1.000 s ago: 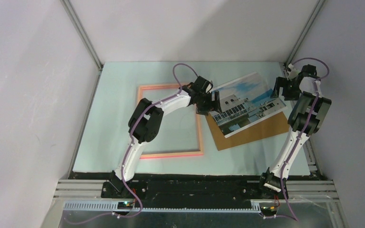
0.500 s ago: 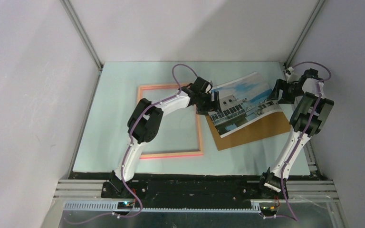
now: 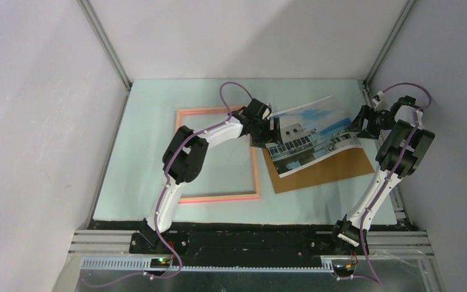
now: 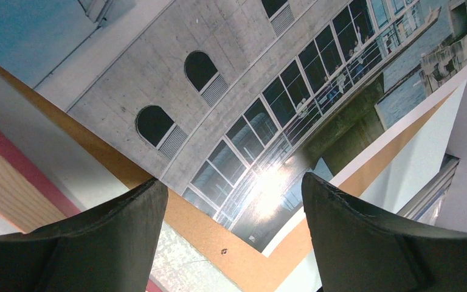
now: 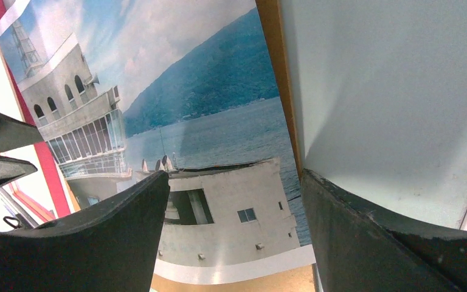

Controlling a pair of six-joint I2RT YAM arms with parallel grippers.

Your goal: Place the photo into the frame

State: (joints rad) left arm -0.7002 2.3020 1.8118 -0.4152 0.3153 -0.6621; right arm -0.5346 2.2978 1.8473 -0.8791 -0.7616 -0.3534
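While the photo (image 3: pixel 313 137) lies skewed on the backing board (image 3: pixel 328 170) just right of the frame (image 3: pixel 219 198), the top view puts the left gripper (image 3: pixel 272 135) at its frame-side edge and the right gripper (image 3: pixel 360 125) at the opposite edge. Left wrist: jaws spread wide, empty. Right wrist: likewise. Best to pinch both edges evenly and lift it flat. No legible writing.

Side wall (image 3: pixel 456 121) close beside right pincer (image 3: pixel 357 123)

The left hand (image 4: pixel 234 185) gapes wide — beyond it the photo (image 4: pixel 249 91) overlaps the brown backing board (image 4: pixel 200 230).
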